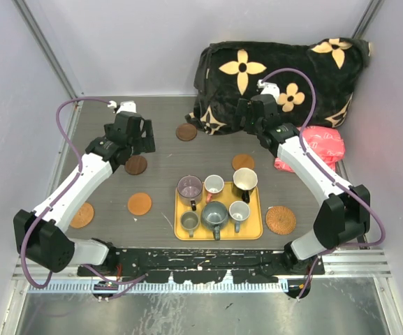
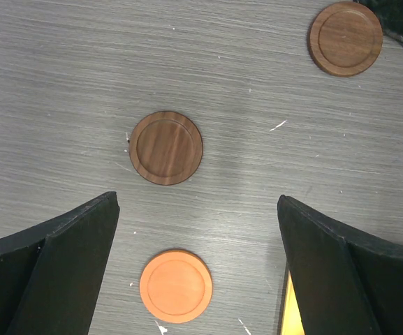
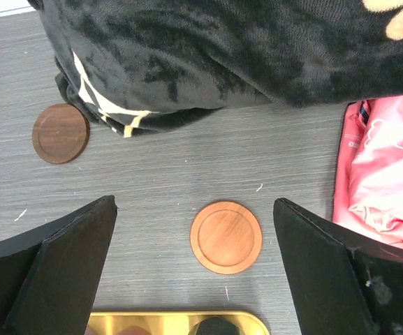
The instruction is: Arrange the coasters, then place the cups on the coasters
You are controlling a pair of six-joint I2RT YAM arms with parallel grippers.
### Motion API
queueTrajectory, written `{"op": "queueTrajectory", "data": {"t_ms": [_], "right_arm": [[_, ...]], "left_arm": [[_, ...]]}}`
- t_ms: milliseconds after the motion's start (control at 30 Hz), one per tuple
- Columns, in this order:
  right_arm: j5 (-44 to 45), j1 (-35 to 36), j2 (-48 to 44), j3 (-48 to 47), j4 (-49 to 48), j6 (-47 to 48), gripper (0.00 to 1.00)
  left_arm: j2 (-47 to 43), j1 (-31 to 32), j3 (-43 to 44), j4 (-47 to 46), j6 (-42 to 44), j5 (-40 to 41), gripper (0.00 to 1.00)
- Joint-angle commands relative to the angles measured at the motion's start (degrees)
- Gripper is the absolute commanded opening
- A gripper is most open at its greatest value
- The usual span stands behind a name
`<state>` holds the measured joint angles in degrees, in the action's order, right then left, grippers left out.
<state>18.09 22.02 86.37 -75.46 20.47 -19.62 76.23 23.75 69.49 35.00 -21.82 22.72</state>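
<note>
The left gripper (image 2: 198,202) hangs over the table (image 1: 163,112) with its jaws spread wide and nothing held. A dark brown coaster (image 2: 166,148) lies just past its fingertips. An orange coaster (image 2: 176,286) lies between the fingers, nearer the wrist, touching neither. The right gripper (image 3: 194,202) is likewise released and empty, and an orange-brown coaster (image 3: 226,237) lies flat between its fingers, clear of both.

The only print that might be writing is a set of white lines on the pink bag (image 1: 323,146) at the right, and it is too unclear to read. The black blanket (image 1: 278,70) behind it bears cream flower motifs.

The right arm crosses the pink bag and hides part of it. The leftmost coaster (image 1: 82,215) is partly covered by the left forearm. In the right wrist view the yellow tray (image 1: 259,209) is cut off at the bottom edge, so only its rim, the top of a dark cup and slivers of two others show.

There are six coasters, all flat on the table and spread apart. Besides those named, there is a second dark brown coaster (image 1: 186,132) just beside the blanket's corner and a wicker coaster (image 1: 281,220) right of the tray.

There are six cups, all on the tray. The far row holds the purple cup (image 1: 189,187), the white cup (image 1: 214,185) and the black cup (image 1: 244,181). The near row holds the olive cup (image 1: 190,221) and two grey cups (image 1: 214,213).
</note>
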Motion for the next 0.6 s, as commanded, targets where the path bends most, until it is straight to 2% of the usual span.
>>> {"op": "queueTrajectory", "data": {"t_ms": [0, 300, 567], "right_arm": [[-1.1, 0.2, -4.1, 0.5, -4.2, 0.9, 1.0], [-2.7, 0.2, -4.3, 1.5, -4.5, 1.1, 1.0], [-4.9, 0.3, -4.9, 3.1, -4.9, 2.0, 1.0]], "left_arm": [[-1.8, -0.2, 0.5, -2.8, -0.2, 0.2, 0.98], [-2.6, -0.2, -0.8, -3.6, -0.3, 0.5, 0.98], [-5.4, -0.1, -2.5, -4.7, 0.4, -2.4, 0.98]]}}
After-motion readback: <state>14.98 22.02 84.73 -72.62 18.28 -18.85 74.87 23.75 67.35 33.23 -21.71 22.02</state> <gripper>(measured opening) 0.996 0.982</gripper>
